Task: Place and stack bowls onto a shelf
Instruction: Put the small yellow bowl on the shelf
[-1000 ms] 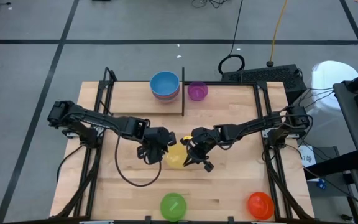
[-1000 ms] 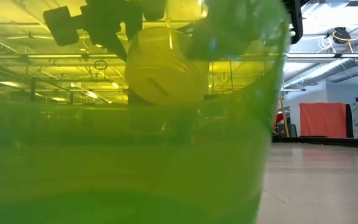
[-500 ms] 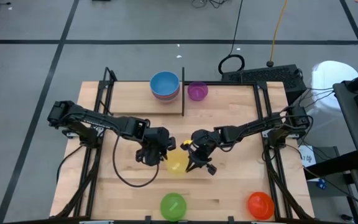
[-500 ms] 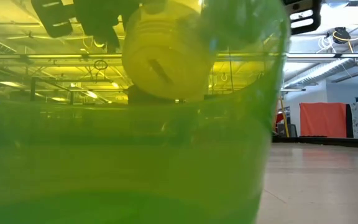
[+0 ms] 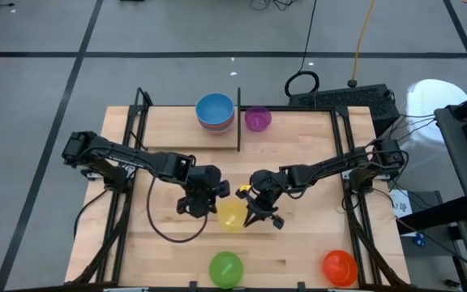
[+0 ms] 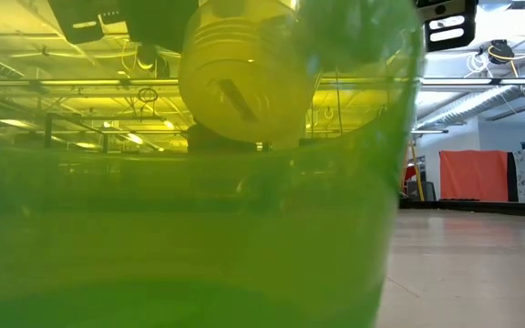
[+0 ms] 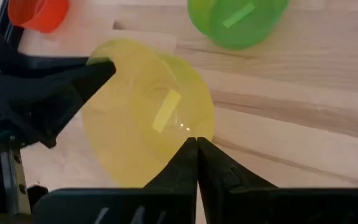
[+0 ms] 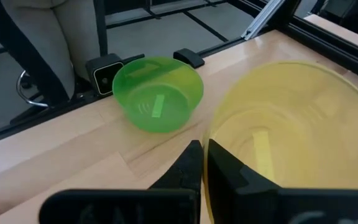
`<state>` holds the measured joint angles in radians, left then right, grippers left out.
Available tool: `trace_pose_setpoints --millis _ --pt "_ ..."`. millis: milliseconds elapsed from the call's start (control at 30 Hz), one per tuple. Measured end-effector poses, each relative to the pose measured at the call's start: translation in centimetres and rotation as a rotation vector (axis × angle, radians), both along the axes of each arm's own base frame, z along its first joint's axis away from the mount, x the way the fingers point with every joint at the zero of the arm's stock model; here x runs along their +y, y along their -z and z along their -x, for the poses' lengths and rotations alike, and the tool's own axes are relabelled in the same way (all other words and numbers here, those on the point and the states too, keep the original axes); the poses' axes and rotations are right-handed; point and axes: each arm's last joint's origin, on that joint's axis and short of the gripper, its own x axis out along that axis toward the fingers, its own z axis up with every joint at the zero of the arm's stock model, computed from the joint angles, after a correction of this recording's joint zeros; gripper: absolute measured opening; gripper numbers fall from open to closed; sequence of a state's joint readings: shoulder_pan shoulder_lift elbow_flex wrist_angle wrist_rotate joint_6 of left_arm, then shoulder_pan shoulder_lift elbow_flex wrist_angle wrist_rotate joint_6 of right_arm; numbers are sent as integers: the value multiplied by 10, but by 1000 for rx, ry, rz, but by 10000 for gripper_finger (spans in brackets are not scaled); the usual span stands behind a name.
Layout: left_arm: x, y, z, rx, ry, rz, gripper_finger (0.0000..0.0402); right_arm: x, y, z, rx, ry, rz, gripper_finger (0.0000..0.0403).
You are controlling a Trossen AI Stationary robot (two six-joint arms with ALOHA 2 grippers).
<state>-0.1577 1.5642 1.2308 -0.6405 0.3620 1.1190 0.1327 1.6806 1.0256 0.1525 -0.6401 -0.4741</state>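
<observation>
Right end effector clenches the yellow bowl's [image 5: 232, 214] rim, the left is shut and empty; no writing legible.

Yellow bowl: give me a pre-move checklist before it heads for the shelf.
1. Left gripper shut and empty, off the yellow bowl rim: ok.
2. Right gripper shut on the rim: ok, no release needed before carrying.
3. Bowl off the table: ok, the low view shows it raised.
4. Stack on the shelf ready: ok, the blue bowl sits on top, open side up.
5. Purple bowl clear of the stack: ok, it stands beyond the upright rod.
6. Green bowl and orange bowl out of the path: ok, both at the near edge.
</observation>
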Motion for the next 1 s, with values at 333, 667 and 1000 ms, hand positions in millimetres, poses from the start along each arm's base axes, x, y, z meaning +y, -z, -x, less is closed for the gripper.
trace_pose_setpoints --millis 333,667,1000 --pt "2 2 -4 45 -195 14 64 -3 0 -1 13 23 -8 0" --pt "0 0 -5 4 -103 33 53 -1 0 0 -24 -47 -4 0" --pt "1 4 1 80 -105 17 11 1 -1 1 -21 -94 -32 0"
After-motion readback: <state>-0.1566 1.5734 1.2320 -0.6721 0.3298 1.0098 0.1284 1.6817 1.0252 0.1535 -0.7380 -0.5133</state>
